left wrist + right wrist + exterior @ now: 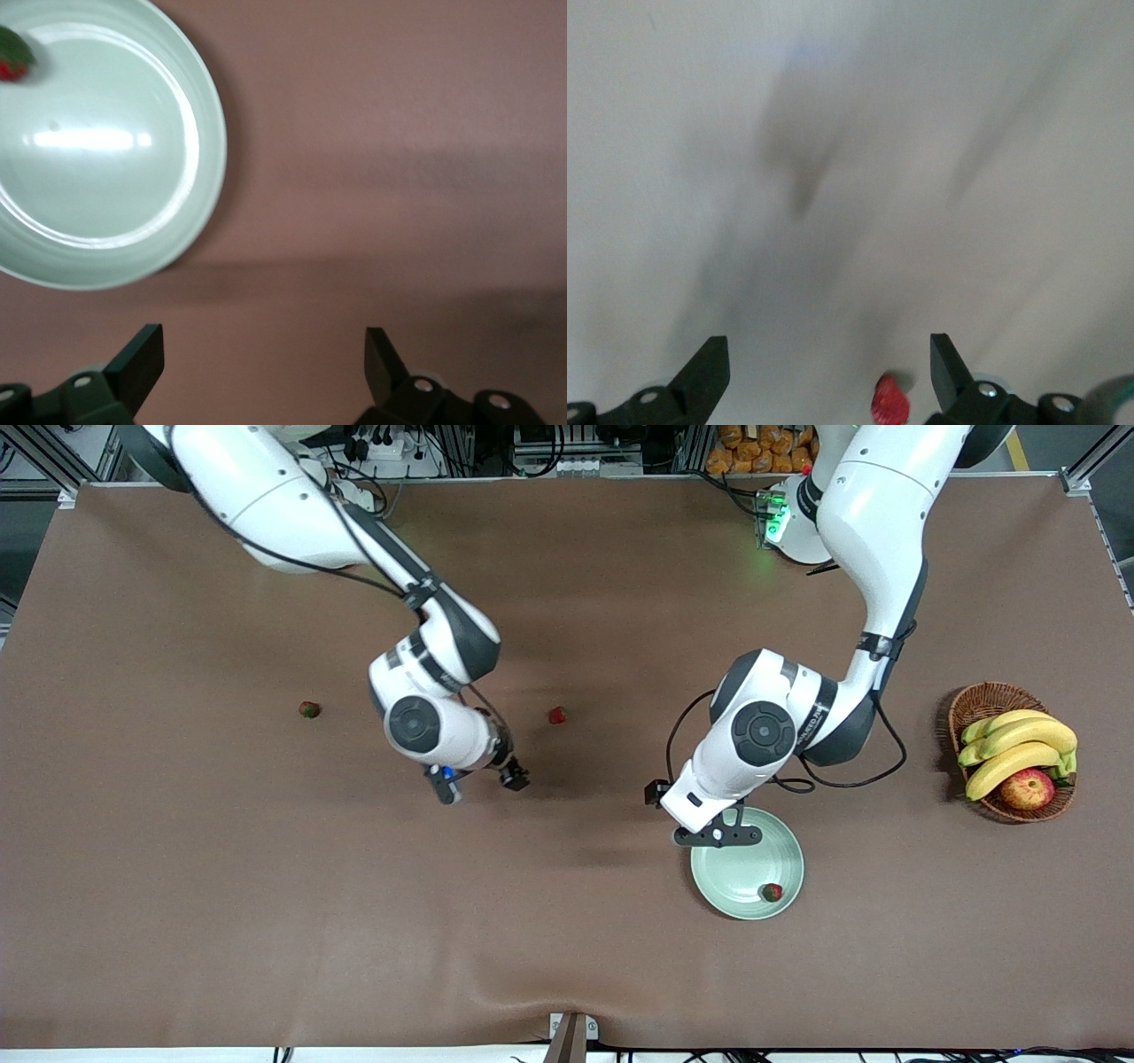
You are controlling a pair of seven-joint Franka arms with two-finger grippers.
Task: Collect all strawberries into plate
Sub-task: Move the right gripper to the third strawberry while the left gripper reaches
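Brown surface (567, 921): one strawberry (772, 892) in plate (709, 868); left pincer (719, 835), right pincer (478, 781) both open; loose strawberries (556, 715) soft, pinch sides gently

Three strawberries (309, 709) (556, 715) (772, 892), one plate (728, 877), one basket (973, 707), one apple (1028, 789), maybe three bananas (1019, 746).

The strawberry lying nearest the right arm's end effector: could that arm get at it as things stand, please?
Probably yes. The right end effector is open and empty, and the strawberry lies on bare table close beside it, with nothing between them.
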